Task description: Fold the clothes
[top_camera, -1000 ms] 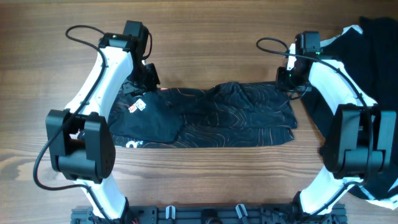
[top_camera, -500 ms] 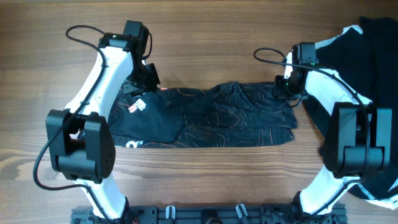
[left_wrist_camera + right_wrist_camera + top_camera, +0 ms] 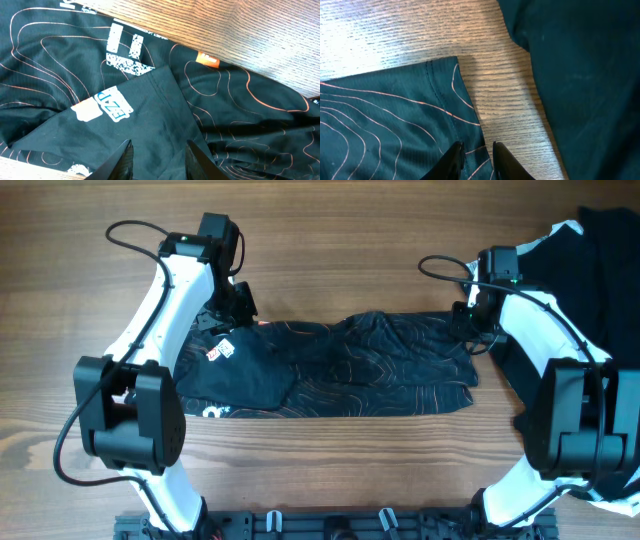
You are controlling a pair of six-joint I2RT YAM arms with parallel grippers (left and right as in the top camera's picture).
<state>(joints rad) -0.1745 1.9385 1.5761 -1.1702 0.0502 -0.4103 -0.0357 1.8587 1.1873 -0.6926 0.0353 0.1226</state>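
Observation:
The clothes, a black jersey [image 3: 360,365] with thin orange contour lines, lie folded into a long band across the table. My left gripper [image 3: 240,305] sits at its upper left end. In the left wrist view its jaws [image 3: 160,161] stand apart several centimetres above flat black cloth [image 3: 225,100], near a white logo patch [image 3: 107,104]. My right gripper [image 3: 470,320] is at the band's upper right corner. Its fingers [image 3: 476,157] are a narrow gap apart, straddling the hemmed edge of the jersey [image 3: 380,115], which lies flat on the wood.
A heap of other dark clothes [image 3: 600,280] covers the table's right side, close behind the right arm, and shows in the right wrist view [image 3: 580,75]. Bare wooden table [image 3: 330,250] lies beyond the jersey. A black rail [image 3: 330,525] runs along the near edge.
The right gripper shifted slightly right and toward the near edge at the jersey's corner, with its fingers now closer together. The left arm and the jersey have not moved.

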